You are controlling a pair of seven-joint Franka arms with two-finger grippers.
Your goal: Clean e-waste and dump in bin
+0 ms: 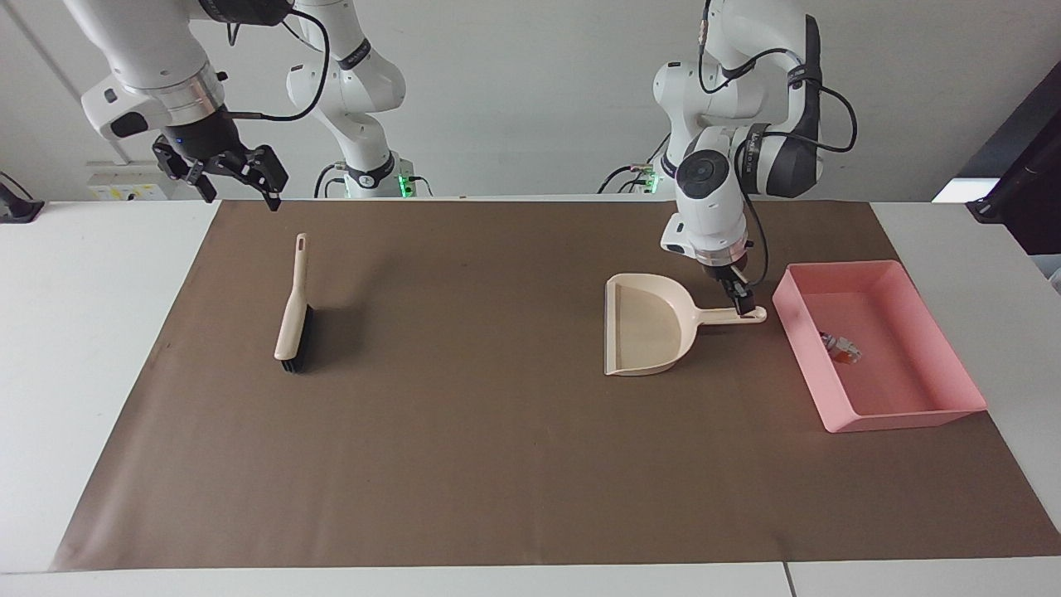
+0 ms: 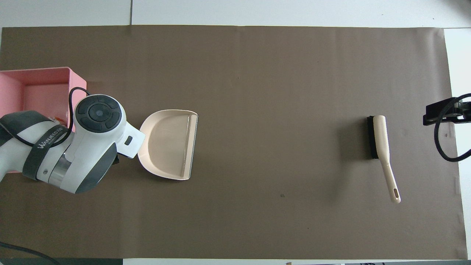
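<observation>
Toward the left arm's end of the worktop (image 1: 99, 348), the pink bin (image 1: 953, 408) sits on the edge of the brown mat (image 1: 497, 464), and the e-waste (image 1: 840, 347) lies inside it on the floor of the tray, a small white and orange cluster close to the wall that faces the dustpan. Just beside the bin, toward the middle of the mat, the cream dustpan (image 1: 642, 327) rests flat with its handle pointing at the bin. Over the end of that handle hangs the left gripper (image 1: 740, 298), its fingers apart and holding nothing. Toward the right arm's end of the mat lies the brush (image 1: 292, 315), its handle pointing toward the robots. Above the middle of the mat's side edge near the brush, the right gripper (image 1: 240, 178) waits in the air, fingers apart and empty.
</observation>
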